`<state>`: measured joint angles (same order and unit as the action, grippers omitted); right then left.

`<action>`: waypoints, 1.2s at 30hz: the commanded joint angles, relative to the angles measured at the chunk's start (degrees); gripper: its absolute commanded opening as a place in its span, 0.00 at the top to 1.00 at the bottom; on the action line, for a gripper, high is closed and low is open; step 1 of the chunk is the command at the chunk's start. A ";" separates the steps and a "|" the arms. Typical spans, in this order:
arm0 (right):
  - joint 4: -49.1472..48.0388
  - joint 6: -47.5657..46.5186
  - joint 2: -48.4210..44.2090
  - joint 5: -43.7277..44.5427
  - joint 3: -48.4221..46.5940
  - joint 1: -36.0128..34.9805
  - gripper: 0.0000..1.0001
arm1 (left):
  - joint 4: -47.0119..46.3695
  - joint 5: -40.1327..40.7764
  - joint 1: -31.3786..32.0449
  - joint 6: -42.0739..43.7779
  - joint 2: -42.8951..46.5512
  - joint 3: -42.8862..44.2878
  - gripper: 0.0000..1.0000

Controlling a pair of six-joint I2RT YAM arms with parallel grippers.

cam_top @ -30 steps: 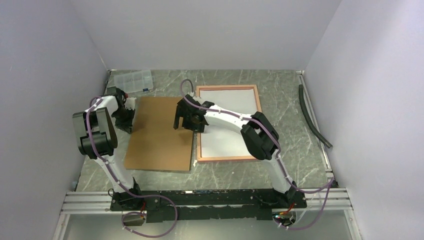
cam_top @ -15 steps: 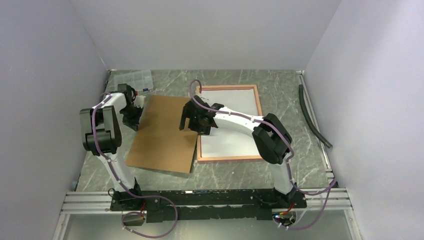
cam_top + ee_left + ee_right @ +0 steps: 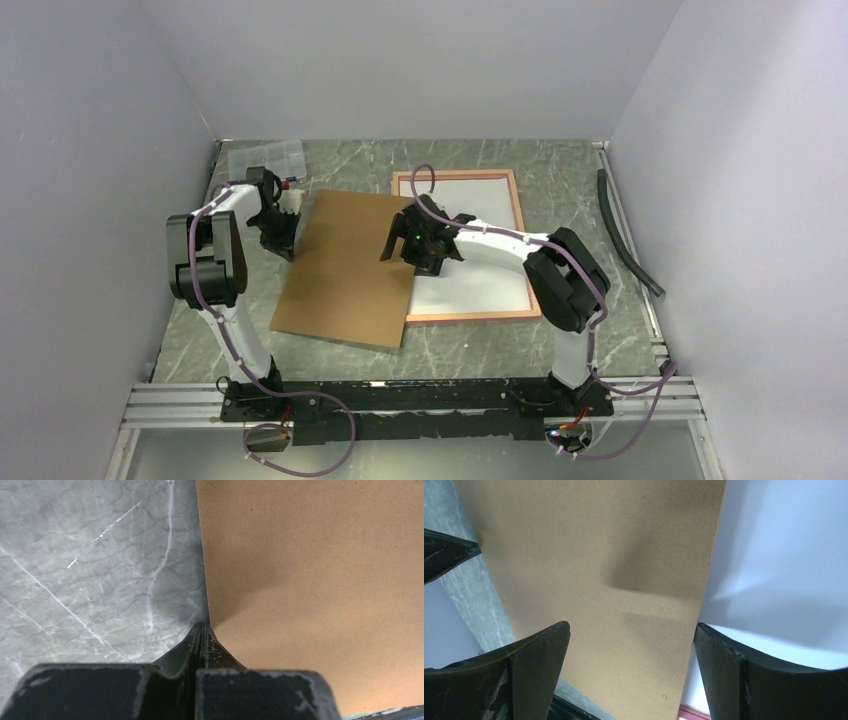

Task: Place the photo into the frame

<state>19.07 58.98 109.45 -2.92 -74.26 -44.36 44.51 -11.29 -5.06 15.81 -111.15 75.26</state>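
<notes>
**On the table's middle: backing board laps over the frame, photo lies inside white side up**

At centre-right of the grey marbled table lies the frame, flat, with its tan-pink rim showing along the far, right and near sides. The photo sits inside that rim with its plain white back up; no print side is visible. The brown backing board lies flat just to the left, skewed a little. Its right edge covers the frame's left rail and a strip of the photo.

The left gripper is at the board's left edge, toward the far corner. Its fingers are pressed together with nothing between them, and the tips meet the board's edge down at table level. The right gripper hangs over the board's right edge with its jaws spread wide and nothing gripped. One finger is over the brown board, the other over the white photo back. Whether either tip touches the surface cannot be told. A sliver of the pink frame shows at the bottom of the right wrist view.

A clear plastic compartment box sits at the far left corner, near the left arm's wrist. A dark hose lies along the right wall, well apart from the frame.
</notes>
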 commanded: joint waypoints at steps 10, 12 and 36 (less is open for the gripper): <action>4.55 -12.15 -13.19 2.16 3.30 3.16 0.00 | 10.08 -9.32 -5.91 0.47 2.59 2.95 0.90; 5.33 -13.48 -15.74 2.75 4.63 4.23 0.00 | 10.31 -9.31 -6.34 1.34 4.35 2.62 0.89; -21.64 -13.05 -7.84 -23.56 14.66 12.89 0.21 | -3.36 -4.37 -5.69 0.34 4.38 -7.00 0.87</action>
<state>5.15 44.31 100.42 -23.14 -58.65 -31.73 45.30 -16.62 -11.92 17.17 -105.10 68.14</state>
